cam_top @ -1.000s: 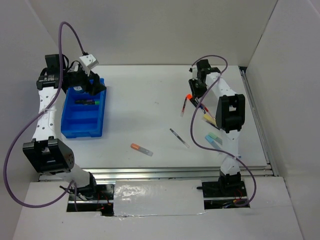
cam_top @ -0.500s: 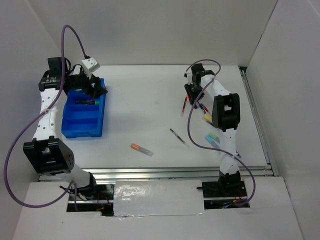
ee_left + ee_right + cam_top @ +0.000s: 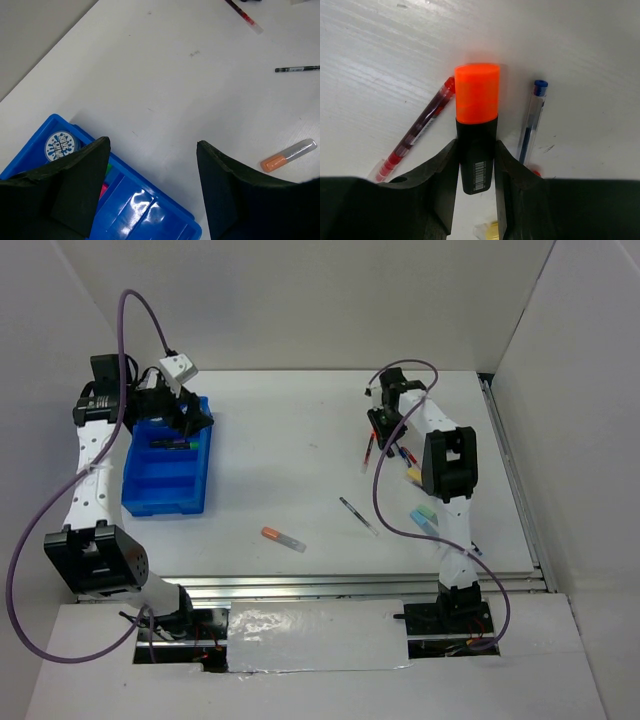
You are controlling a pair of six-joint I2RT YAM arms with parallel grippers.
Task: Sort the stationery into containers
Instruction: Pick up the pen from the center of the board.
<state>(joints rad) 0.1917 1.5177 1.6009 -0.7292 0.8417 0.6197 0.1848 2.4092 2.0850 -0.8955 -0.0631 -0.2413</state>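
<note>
My right gripper (image 3: 476, 150) is shut on a black highlighter with an orange cap (image 3: 476, 97), down at the table; in the top view the gripper (image 3: 384, 430) is just right of the middle. A red pen (image 3: 415, 131) lies left of it and a blue pen (image 3: 532, 120) right of it. My left gripper (image 3: 152, 150) is open and empty over the far right corner of the blue tray (image 3: 150, 210), seen from above (image 3: 195, 420). The tray (image 3: 165, 490) holds a blue-patterned tape roll (image 3: 60, 146) and pink and green markers (image 3: 106, 181).
On the table lie an orange-capped marker (image 3: 283, 538), a thin dark pen (image 3: 358, 515), a yellow marker (image 3: 415, 475) and light blue and green markers (image 3: 426, 516) beside the right arm. White walls stand around the table.
My right gripper has shifted a little left and nearer over the pens. My left gripper has barely moved by the tray's far end.
</note>
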